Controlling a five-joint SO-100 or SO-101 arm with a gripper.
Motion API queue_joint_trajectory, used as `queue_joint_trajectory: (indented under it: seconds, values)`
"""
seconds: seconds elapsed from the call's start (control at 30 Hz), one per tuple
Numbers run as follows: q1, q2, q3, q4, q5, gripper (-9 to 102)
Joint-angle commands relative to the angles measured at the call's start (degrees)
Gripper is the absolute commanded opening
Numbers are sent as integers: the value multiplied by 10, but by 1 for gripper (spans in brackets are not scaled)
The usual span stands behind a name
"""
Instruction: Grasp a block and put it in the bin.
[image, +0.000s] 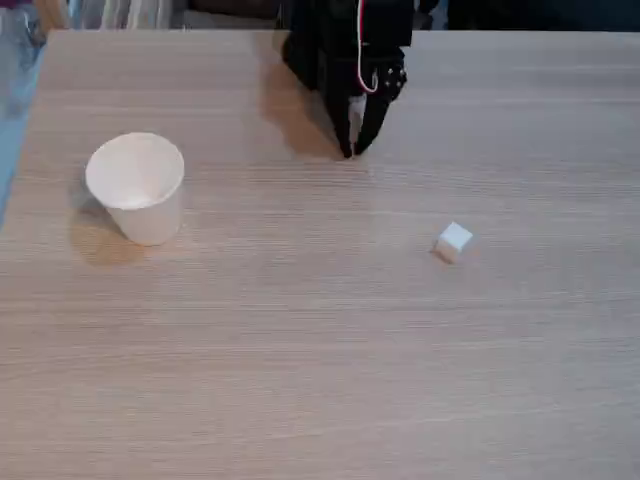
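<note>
A tiny white cube, the block (454, 241), lies on the wooden table at the right of the fixed view. The bin, a white paper cup (137, 187), stands upright at the left with its round rim open to the camera. My black gripper (351, 148) hangs at the back centre, fingertips down near the tabletop. Its two fingers meet at the tips with nothing between them. It is well apart from both the block and the cup.
The wooden table (300, 350) spreads wide in front of the arm. At the top left corner beyond the table edge there is a bit of blue cloth (15, 60).
</note>
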Motion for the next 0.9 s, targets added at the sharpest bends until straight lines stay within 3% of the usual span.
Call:
queue_joint_trajectory:
  seconds: [0.0,0.1,0.87]
  values:
    - [2,1,5,4,2,4]
    - [2,1,5,4,2,0]
    - [10,1,5,4,-4,0]
